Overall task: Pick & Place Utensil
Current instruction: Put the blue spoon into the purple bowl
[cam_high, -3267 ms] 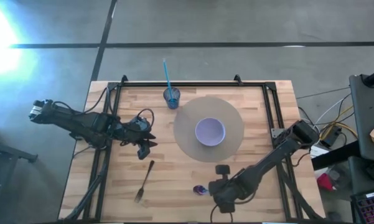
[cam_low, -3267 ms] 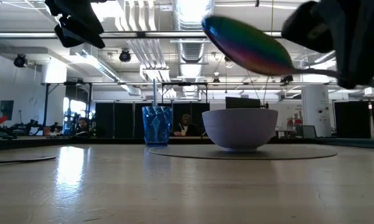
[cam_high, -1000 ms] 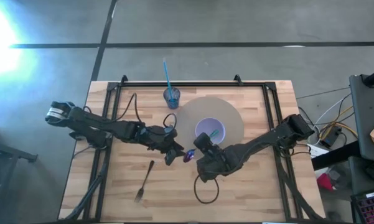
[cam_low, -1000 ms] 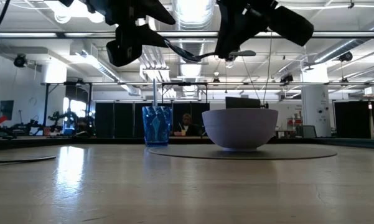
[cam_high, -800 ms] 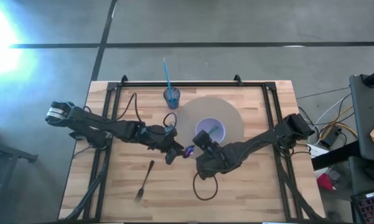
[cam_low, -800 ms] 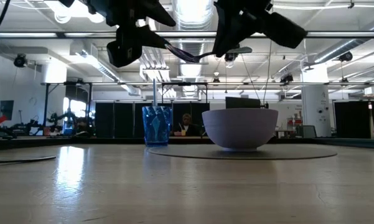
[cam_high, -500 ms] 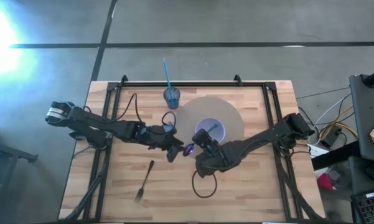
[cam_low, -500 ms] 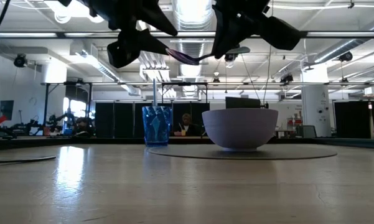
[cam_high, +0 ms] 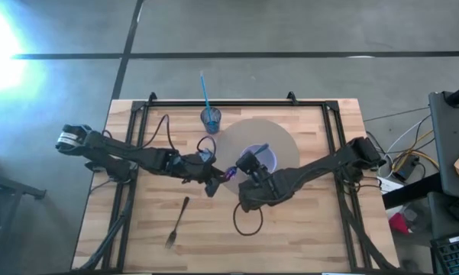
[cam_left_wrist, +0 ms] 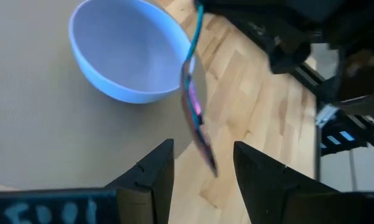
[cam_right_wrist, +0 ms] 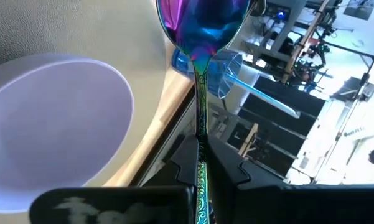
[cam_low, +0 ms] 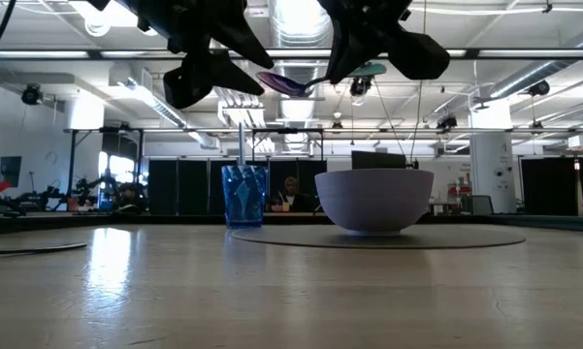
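Iridescent purple-blue metal marks the spoon (cam_right_wrist: 202,25); it hangs in the air by the near-left rim of the bowl (cam_high: 257,158), above the mat (cam_high: 286,153), its handle pinched tight between the closed fingers of the right pincer (cam_right_wrist: 199,163), its bowl end pointing toward the left arm; the left pincer (cam_left_wrist: 199,163) hovers at the spoon's bowl end with its fingers parted and its tip between them, not yet gripped.

My judgement is that this is a hand-over, spoon passing from right to left; to do it well the left pincer should ease forward until the thin neck sits squarely between its pads, close fully, and only then should the right one let go; the spoon is slick and narrow, so a grip on the curved bowl end would likely slip or twist it; both arms should keep level and clear of the bowl's rim.

Farther out on the desk (cam_high: 305,229) lie a fork (cam_high: 177,223), untouched, and a blue cup (cam_high: 210,118) with a straw (cam_high: 205,88).

Pale letters show along the left wrist camera's lower edge, too blurred to read; no brand or label is legible elsewhere.
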